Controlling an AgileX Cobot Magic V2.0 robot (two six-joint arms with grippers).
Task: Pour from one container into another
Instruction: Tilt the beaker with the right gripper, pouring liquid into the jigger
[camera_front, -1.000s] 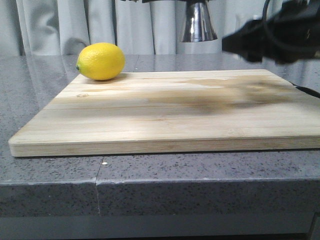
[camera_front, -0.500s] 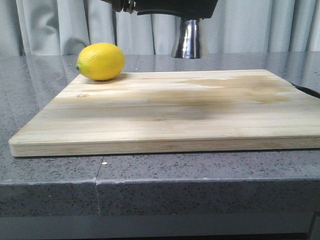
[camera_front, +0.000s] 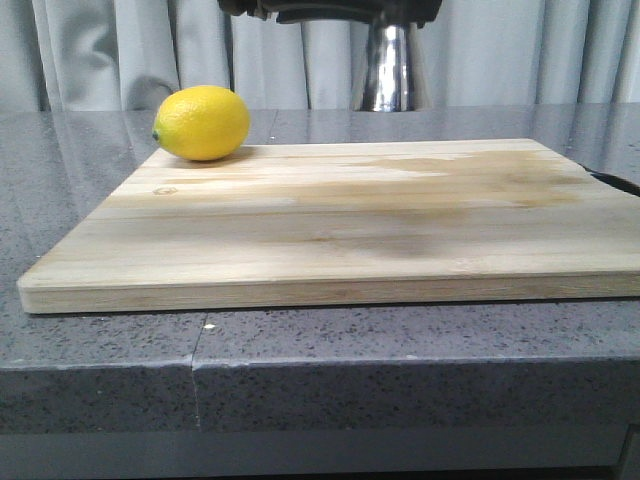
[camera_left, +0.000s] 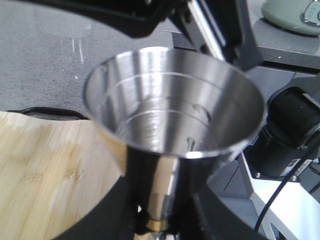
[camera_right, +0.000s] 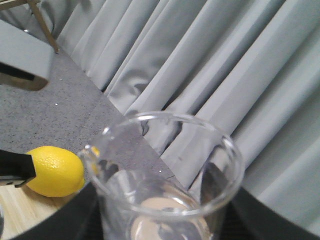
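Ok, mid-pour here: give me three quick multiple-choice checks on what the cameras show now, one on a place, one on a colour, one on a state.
1. Where does the lemon lie?
A. On the cutting board's far left corner
B. On the board's near right corner
C. On the grey counter, off the board

2. What colour is the band at the steel jigger's waist?
A. Red
B. Gold
C. Black

3. How is the steel jigger held?
A. Lying on its side
B. Mouth turned down
C. Upright, mouth up

Answers:
1 A: the front view shows the lemon on the far left corner of the cutting board.
2 B: the left wrist view shows a gold ring low on the steel jigger.
3 C: the left gripper clamps its waist, open cup facing up.
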